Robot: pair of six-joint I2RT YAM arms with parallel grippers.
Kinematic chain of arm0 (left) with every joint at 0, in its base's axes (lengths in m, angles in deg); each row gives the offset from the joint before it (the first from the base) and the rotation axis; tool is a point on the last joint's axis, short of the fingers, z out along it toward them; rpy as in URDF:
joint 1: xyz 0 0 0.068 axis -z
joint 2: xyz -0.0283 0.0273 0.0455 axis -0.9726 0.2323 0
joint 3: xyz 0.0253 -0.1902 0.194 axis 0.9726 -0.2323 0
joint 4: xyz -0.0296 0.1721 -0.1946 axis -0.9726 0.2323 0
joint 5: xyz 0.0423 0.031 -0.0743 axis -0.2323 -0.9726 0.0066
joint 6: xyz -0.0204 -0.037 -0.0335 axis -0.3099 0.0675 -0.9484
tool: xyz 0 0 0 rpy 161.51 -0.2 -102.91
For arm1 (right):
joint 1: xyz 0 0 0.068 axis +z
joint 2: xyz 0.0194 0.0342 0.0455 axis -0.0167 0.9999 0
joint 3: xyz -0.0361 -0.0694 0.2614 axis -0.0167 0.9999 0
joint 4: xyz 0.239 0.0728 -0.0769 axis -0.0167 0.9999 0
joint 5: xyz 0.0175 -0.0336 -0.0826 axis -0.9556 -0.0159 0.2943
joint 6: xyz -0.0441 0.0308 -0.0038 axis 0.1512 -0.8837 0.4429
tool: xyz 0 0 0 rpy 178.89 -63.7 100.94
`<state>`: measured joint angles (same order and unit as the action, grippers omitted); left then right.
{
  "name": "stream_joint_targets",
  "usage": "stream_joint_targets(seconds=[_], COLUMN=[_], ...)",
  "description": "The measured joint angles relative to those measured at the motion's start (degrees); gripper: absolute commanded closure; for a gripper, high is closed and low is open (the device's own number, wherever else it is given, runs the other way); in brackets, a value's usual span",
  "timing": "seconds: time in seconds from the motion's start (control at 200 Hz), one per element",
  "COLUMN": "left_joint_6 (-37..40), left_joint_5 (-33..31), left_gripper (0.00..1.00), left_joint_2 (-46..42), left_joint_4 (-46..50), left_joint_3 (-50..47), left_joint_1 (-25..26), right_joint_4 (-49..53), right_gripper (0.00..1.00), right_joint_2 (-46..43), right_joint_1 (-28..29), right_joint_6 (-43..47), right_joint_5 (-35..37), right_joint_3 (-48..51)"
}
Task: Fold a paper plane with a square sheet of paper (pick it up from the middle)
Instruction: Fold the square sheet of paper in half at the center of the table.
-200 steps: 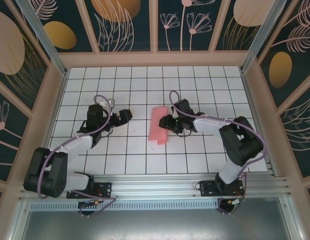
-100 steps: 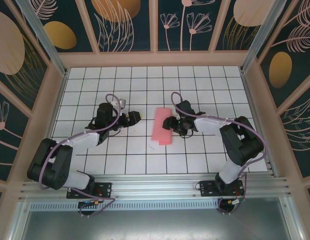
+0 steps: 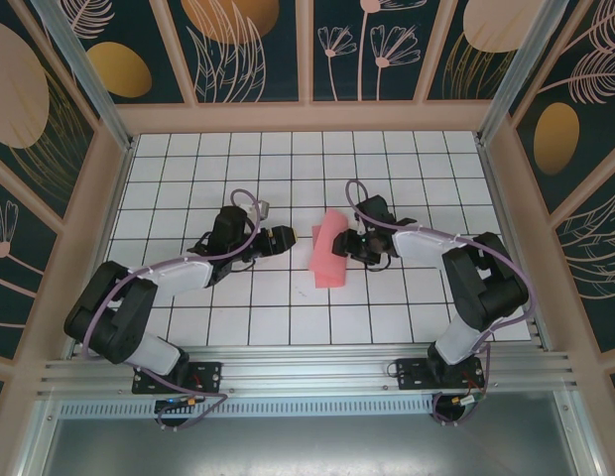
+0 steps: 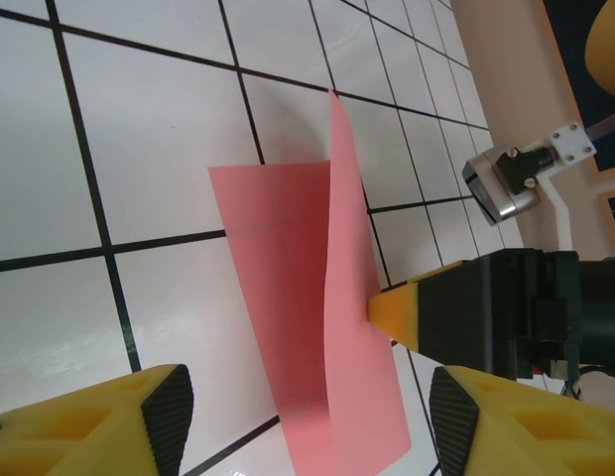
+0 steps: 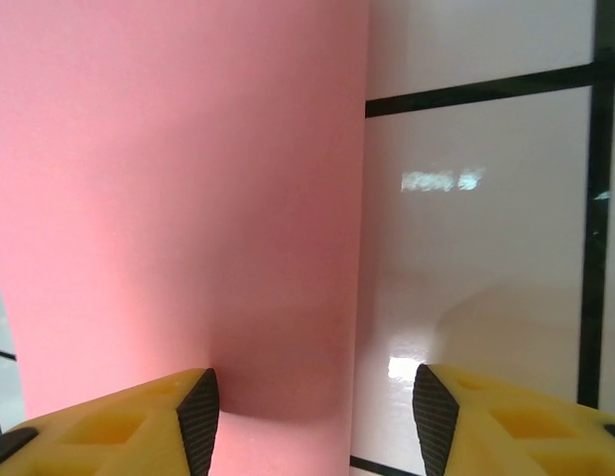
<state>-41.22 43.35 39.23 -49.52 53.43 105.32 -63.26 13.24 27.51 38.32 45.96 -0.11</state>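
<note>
The left hand [image 3: 281,238] has slid rightward across the worktop [image 3: 288,169] over the last second and now sits just beside the salmon-pink sheet of paper [image 3: 327,266]. The sheet has drifted a little to the right, and its right-hand part has been tipped up off the surface. The right hand [image 3: 344,245] has stayed close against the sheet's right edge the whole time.

In the overhead view the sheet lies near the middle of the white gridded worktop, between the two hands. It is a folded strip that is longer than it is wide, with its far end raised and curling toward the right hand.

The left wrist view shows the sheet [image 4: 288,258] more clearly. One panel lies flat on the tiles, and a second panel is folded loosely over it along a lengthwise crease. A yellow fingertip [image 4: 395,309] of the right hand is on the folded-over panel's upper face. The left hand [image 4: 309,412] has its yellow fingers spread wide, one on each side of the sheet's near end. Whether they touch the sheet I cannot tell.

In the right wrist view the sheet [image 5: 169,198] covers the left part of the picture, with its straight edge running down between the fingers. The right hand [image 5: 312,407] is spread too, with one finger on the pink side and the other over bare tile, and it is not pinching the sheet.
</note>
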Motion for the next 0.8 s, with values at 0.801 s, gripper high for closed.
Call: stream_joint_targets(seconds=[0.801], left_joint_6=[-2.5], left_joint_5=[-2.7], left_gripper=[0.40], left_joint_2=[2.2], left_joint_4=[-0.2], left_joint_3=[2.3], left_joint_1=[1.9], right_joint_4=[-2.4], right_gripper=[0.52], right_joint_2=[-1.5], right_joint_1=[-3.7], right_joint_6=[1.7], right_joint_5=[-6.2], right_joint_3=[3.7])
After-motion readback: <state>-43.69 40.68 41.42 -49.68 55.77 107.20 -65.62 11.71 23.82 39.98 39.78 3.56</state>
